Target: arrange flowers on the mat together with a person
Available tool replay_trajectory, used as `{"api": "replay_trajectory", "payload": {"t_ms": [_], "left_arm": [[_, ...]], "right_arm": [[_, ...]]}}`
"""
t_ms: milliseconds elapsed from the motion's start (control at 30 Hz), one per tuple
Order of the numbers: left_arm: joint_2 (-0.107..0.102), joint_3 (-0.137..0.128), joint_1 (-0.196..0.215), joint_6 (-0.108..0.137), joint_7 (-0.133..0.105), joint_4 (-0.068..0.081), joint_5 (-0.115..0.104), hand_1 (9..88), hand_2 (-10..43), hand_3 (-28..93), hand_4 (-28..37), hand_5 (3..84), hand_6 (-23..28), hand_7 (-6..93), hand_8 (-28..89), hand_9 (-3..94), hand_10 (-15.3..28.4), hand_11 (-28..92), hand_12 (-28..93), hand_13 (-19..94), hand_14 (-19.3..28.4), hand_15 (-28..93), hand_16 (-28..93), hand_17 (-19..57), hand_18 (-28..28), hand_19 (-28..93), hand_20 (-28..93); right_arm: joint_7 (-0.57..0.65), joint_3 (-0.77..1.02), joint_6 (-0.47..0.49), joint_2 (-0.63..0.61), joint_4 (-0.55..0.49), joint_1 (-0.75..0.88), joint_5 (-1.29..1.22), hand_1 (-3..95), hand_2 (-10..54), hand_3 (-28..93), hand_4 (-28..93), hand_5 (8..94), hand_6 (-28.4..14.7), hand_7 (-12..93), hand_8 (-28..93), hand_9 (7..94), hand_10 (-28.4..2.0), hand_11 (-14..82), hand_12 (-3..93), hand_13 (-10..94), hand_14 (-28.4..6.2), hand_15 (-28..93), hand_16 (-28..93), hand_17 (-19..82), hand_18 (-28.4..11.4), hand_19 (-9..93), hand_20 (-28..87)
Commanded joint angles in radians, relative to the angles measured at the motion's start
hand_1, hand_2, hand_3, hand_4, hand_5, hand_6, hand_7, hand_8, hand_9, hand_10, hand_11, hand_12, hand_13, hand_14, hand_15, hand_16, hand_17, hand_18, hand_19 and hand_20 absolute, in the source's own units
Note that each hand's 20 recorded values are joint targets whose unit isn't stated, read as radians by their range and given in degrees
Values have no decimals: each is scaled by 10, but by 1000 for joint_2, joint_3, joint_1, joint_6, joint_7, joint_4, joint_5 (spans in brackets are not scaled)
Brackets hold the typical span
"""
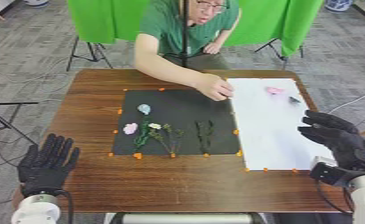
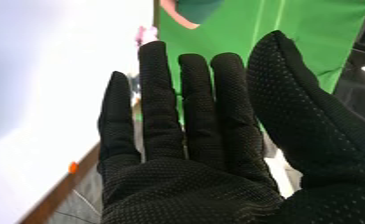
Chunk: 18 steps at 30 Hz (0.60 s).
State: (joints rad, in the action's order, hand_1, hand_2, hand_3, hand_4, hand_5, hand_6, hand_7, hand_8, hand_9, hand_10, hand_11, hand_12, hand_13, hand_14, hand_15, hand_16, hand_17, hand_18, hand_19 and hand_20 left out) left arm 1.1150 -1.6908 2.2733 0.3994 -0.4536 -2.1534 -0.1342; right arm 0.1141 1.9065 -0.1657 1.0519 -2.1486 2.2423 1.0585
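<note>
Showing pale pink petals, a flower (image 1: 130,128) rests on the mat (image 1: 183,112); right hand (image 1: 340,139) straight-fingered.

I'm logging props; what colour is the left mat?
The left mat is black, clearest in the head view.

Table (image 1: 161,187): supports mat (image 1: 183,107), right of the left hand's (image 1: 43,172) fingers. Flowers (image 1: 130,128): on mat. Sheet (image 1: 272,130): right of mat, extending left of the right hand's (image 1: 342,138) fingers. Blossom (image 1: 274,90): on sheet, beyond those fingers.
</note>
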Motion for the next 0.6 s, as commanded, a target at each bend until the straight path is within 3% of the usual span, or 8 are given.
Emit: {"api": "replay_trajectory", "payload": {"t_ms": [33,133,367,600], "left_arm": [[5,6,16,6,3,0,-3,300,169,763,-283,529,84,196,-121,475,144,260,73,358,167,431,-108,-61,165,451,120],[10,9,16,12,2,3,-11,300,169,763,-283,528,83,196,-121,476,143,260,73,357,167,430,-108,-61,165,451,120],[11,10,16,12,7,4,-3,300,169,763,-283,527,82,197,-122,474,143,260,73,356,167,428,-108,-61,164,451,120],[2,15,14,6,0,5,-13,300,170,762,-283,528,83,197,-122,474,143,259,73,356,167,429,-107,-61,164,450,120]], "right_arm": [[11,-28,-14,-27,0,-29,13,450,-73,795,-283,493,23,237,-164,523,-78,111,149,487,-96,188,252,127,-175,412,163],[19,-45,-22,-31,7,-38,14,450,-73,795,-283,493,23,237,-164,523,-78,111,149,487,-95,188,252,127,-175,412,163],[29,-62,-28,-37,10,-50,22,450,-72,795,-283,493,23,237,-164,524,-78,110,149,487,-96,190,251,127,-175,412,163],[40,-68,-24,-39,13,-60,39,450,-73,796,-283,492,23,236,-163,522,-79,109,149,487,-95,190,250,126,-175,413,163]]}}
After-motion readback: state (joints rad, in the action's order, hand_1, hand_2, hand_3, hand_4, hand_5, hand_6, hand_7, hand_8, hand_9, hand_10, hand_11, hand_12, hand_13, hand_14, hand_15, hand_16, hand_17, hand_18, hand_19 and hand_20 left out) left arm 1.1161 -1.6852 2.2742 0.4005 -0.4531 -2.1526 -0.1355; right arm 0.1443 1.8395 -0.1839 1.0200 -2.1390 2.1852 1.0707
